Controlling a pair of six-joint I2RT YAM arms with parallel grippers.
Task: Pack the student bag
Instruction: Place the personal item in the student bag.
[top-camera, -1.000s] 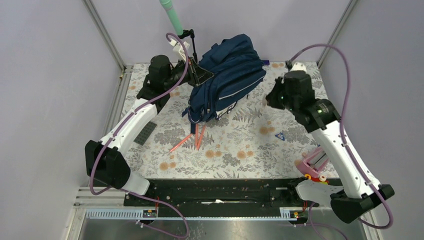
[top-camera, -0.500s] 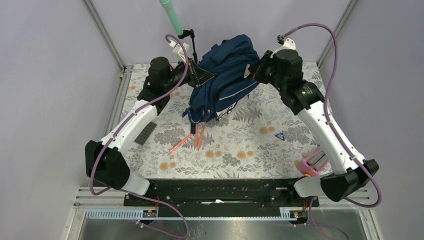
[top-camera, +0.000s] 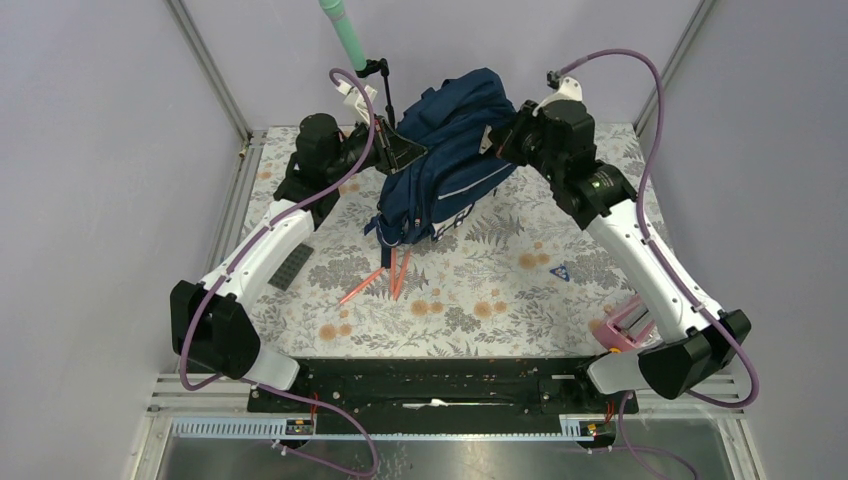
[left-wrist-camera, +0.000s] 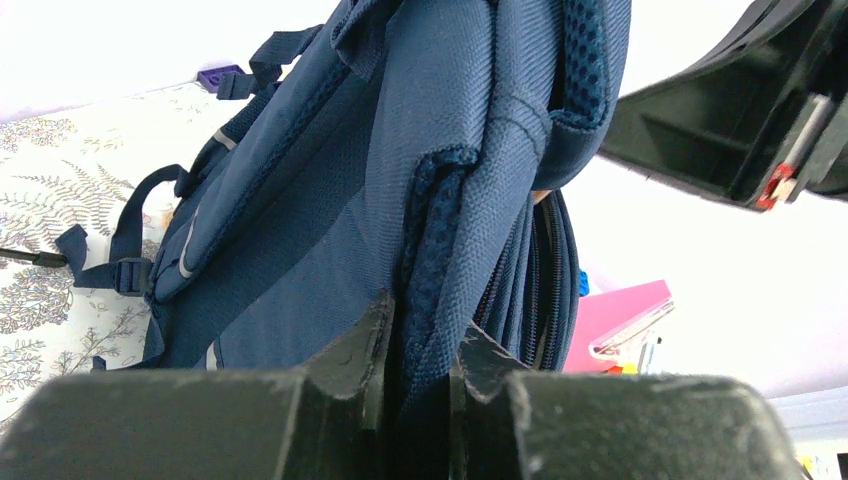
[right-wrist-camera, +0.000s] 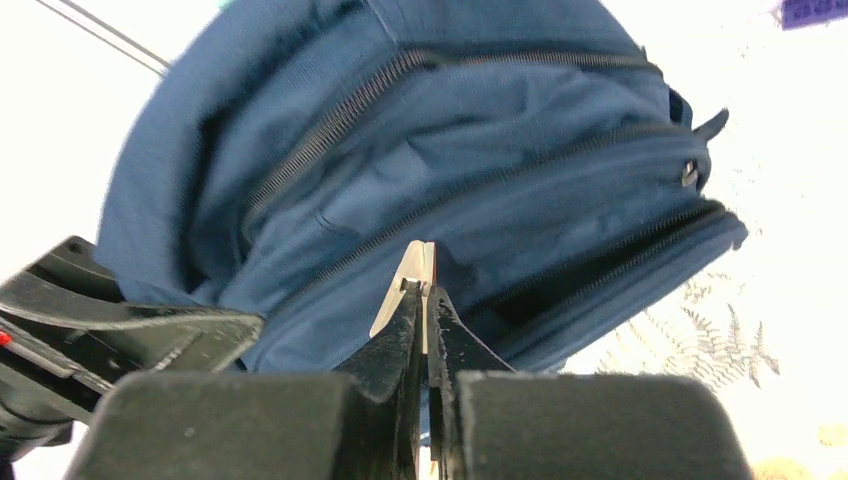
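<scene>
Navy woven student bag (top-camera: 460, 150) w/ mesh strap (left-wrist-camera: 432, 230) in left hand (left-wrist-camera: 425, 335).

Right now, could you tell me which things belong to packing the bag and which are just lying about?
Job: student bag; left gripper, gripping its strap; right gripper, shut.
Lying about: red sticks; black slab; pink case; blue triangle.
</scene>
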